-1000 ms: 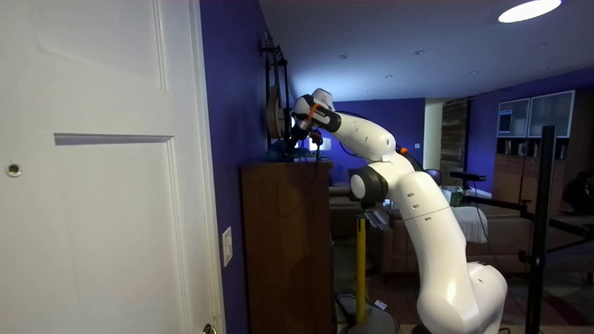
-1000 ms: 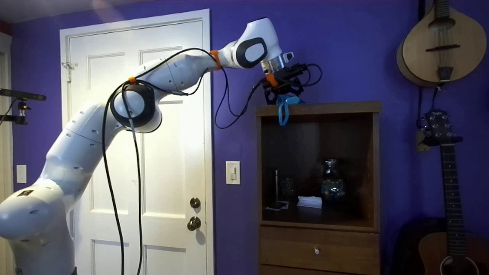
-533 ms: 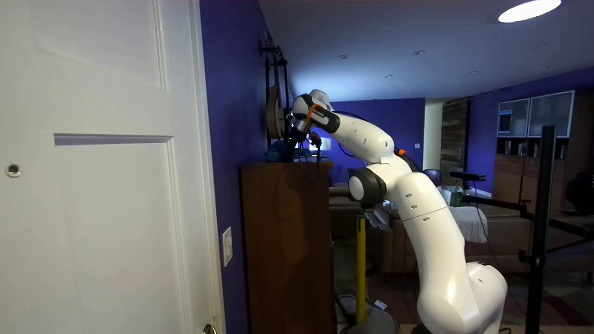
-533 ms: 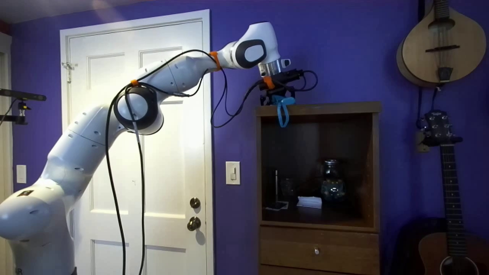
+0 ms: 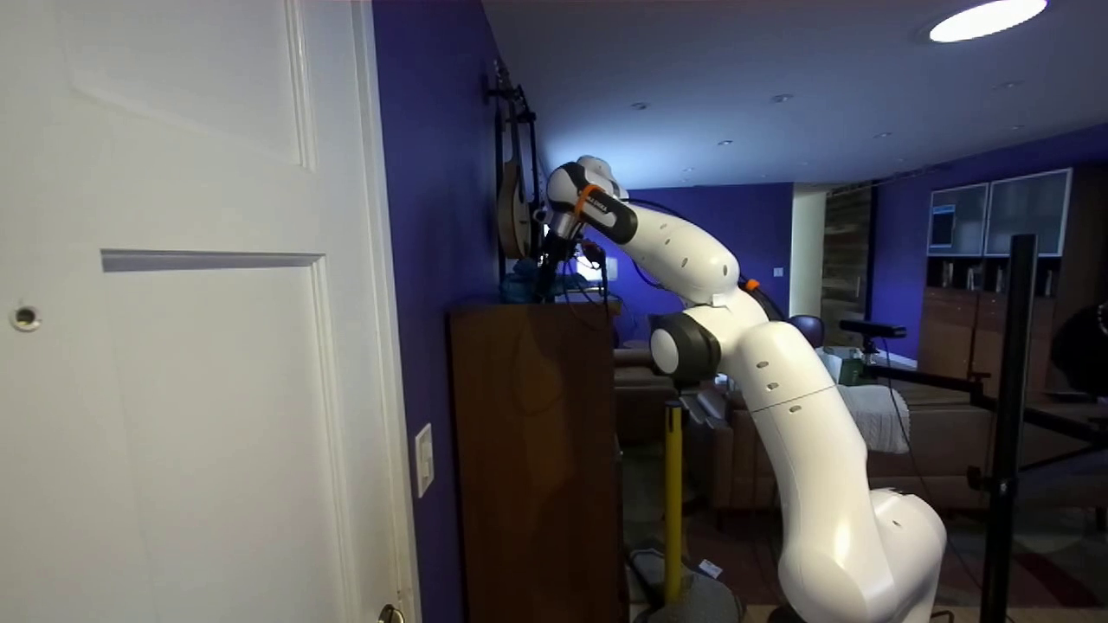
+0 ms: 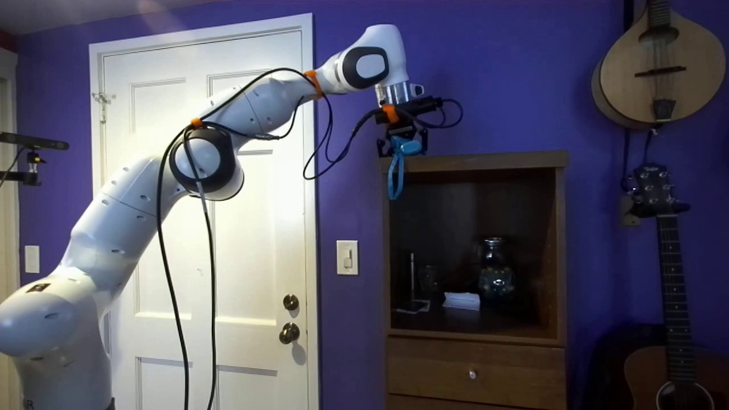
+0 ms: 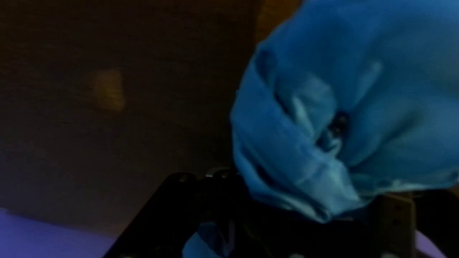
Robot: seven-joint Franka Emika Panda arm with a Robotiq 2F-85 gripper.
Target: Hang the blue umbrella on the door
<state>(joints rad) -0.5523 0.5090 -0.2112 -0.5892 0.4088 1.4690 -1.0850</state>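
The blue umbrella (image 6: 410,147) is between the fingers of my gripper (image 6: 403,146), which is closing on it just at the top of the brown cabinet. Its blue wrist strap (image 6: 395,181) dangles past the cabinet's front edge. Crumpled blue umbrella fabric (image 7: 304,150) fills the right of the wrist view and hides most of the fingers. Dark blue cloth of the umbrella (image 5: 519,284) shows beside the gripper in an exterior view. Whether the umbrella still touches the cabinet top I cannot tell. The white panelled door (image 6: 245,256) stands to the left of the cabinet, partly behind the arm.
The brown cabinet (image 6: 478,162) has an open shelf holding a glass jar (image 6: 496,276). A mandolin (image 6: 655,62) and a guitar (image 6: 672,273) hang at its right. A light switch (image 6: 347,258) is on the purple wall between door and cabinet. Black cables (image 6: 327,168) loop beneath the arm.
My gripper dipped onto the cabinet top, began closing around the umbrella and shifted toward the door. The umbrella and its strap moved along with it.
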